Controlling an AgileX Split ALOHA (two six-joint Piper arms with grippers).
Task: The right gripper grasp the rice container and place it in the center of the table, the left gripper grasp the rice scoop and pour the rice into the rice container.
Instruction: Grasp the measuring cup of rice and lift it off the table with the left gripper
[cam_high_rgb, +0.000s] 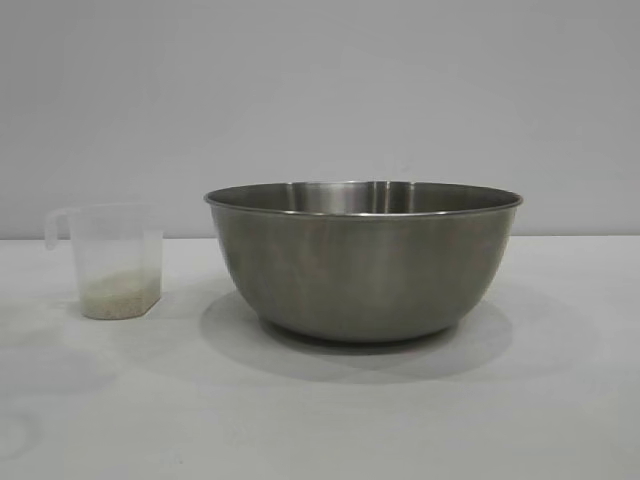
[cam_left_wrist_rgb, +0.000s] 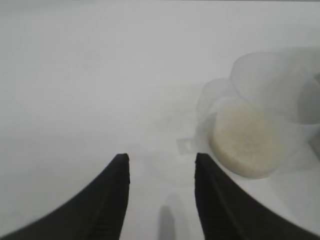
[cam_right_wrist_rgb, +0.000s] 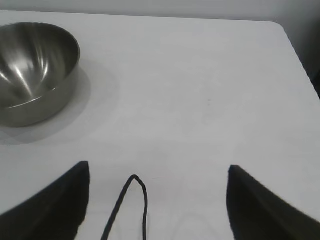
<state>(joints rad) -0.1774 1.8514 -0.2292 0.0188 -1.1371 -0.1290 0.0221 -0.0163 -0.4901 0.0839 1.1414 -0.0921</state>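
Left gripper (cam_left_wrist_rgb: 160, 172), empty, hovers beside the unlabelled rice scoop (cam_left_wrist_rgb: 260, 125).

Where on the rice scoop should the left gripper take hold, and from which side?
Probably the loop handle, approached from the side away from the rice container. The rice scoop stands upright with rice in the bottom, handle pointing outward. The left gripper, jaws apart, holds nothing yet.

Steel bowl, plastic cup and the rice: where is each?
Steel bowl (cam_high_rgb: 365, 270): exterior view, front of its outer wall.
Plastic measuring cup (cam_high_rgb: 118, 240): exterior view, clear wall above the grains.
Rice (cam_left_wrist_rgb: 245, 140): left wrist view, middle of the pale layer.
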